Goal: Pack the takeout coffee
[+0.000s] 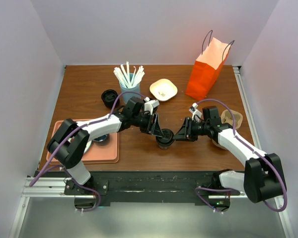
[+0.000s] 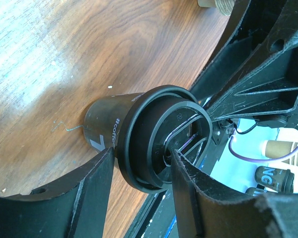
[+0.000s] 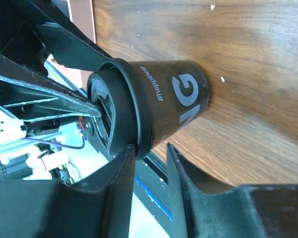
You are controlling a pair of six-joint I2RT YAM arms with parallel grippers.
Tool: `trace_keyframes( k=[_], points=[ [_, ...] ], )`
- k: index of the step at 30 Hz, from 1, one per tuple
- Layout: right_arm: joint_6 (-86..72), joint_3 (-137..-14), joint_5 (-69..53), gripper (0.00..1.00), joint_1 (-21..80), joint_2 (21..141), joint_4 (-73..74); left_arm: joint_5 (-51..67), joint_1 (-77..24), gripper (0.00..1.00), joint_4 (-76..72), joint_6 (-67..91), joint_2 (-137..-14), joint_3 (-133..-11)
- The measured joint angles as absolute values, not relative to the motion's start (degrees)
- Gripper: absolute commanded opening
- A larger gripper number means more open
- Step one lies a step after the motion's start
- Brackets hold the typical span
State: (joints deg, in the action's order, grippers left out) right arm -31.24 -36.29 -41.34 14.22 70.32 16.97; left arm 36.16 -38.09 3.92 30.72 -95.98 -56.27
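CUP: takeout coffee [image 1: 164, 140], lid [image 2: 159, 144] on, upright between your two grippers | LEFT: left gripper [image 2: 143, 153] straddles the lid; clamped or not, cannot tell | RIGHT: right gripper [image 3: 151, 148] tips at the rim; grip unclear | STEP: likely securing the cup | NEXT: you need a firm hold, a level lift, then the orange bag [image 1: 206, 69] beyond the right gripper.

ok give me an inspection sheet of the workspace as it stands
Surface: wooden table, a few pale specks, no spill seen.
Job's things: black lidded coffee cup upright mid-table; orange bag standing far right, cup not in it.
Clutter: blue straw tumbler, cream dish, dark round item, pink tray, tan item behind the right arm.
Grippers: left gripper and right gripper both at the cup's lid; grip cannot be told.
Cables: purple cables loop over both arms, clear of the cup.
Surroundings: plain white walls; more cups and other gear seen beyond the table's front edge.
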Motion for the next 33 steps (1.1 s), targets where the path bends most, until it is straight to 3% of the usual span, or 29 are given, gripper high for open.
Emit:
trace_keyframes(
  k=[4, 15, 28, 33],
  points=[
    [-31.66, -35.86, -41.54, 0.19, 14.22, 69.89, 16.21, 36.25, -38.09, 0.50, 2.87, 30.92, -95.98, -55.66],
    [-35.53, -30.13, -39.09, 0.12, 14.41, 65.06, 10.76, 36.95, -38.28, 0.49, -0.56, 31.53, -96.73, -54.83],
    [-37.50, -32.91, -32.34, 0.32, 14.66, 61.67, 16.19, 37.08, -38.39, 0.49, -0.97, 31.88, -97.27, -55.02],
    [-36.93, -37.89, -27.62, 0.32, 14.33, 61.65, 18.90, 37.34, -38.37, 0.49, -0.34, 31.79, -97.82, -55.83]
  ],
)
